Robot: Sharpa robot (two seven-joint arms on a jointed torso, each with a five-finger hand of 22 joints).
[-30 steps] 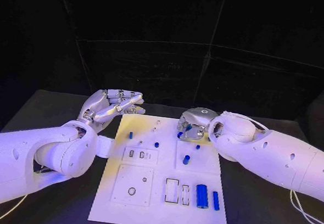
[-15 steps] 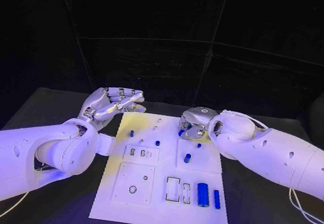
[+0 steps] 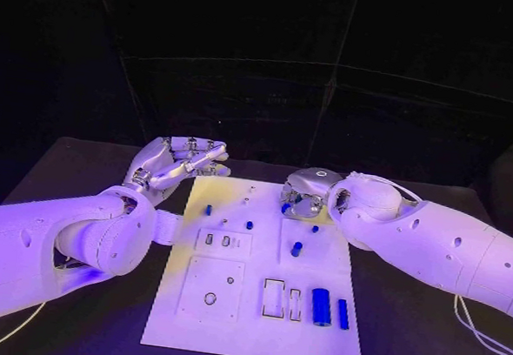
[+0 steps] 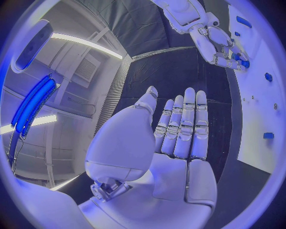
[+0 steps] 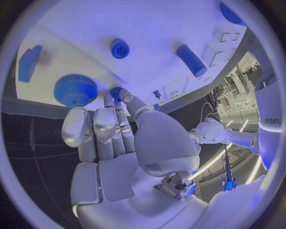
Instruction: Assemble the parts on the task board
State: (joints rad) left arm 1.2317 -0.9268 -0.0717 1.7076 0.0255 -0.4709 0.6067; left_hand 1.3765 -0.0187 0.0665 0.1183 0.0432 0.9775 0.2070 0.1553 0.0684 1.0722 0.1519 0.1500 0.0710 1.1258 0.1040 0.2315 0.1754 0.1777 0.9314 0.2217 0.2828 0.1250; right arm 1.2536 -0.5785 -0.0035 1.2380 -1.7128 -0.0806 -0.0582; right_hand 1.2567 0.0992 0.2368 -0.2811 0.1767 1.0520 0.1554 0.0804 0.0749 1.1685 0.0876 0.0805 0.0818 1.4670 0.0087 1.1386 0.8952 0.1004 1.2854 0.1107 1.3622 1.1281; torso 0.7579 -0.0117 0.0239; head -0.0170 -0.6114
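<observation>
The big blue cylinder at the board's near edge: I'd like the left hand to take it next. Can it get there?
Probably yes: the left hand is open and holds nothing, and the big blue cylinder lies uncovered on the task board.

Dim all round in the head view, black backdrop and dark counter (image 3: 414, 337), with violet-blue light washing the white task board (image 3: 258, 318) and a faint yellowish patch at its far-left area. Bright glare off the left robot hand (image 4: 178, 143) and strip lamps glowing at the rim of the left wrist view. Strong fisheye bending toward both wrist circles' edges, softly blurred there, the right robot hand (image 5: 119, 143) evenly lit and fairly sharp.
</observation>
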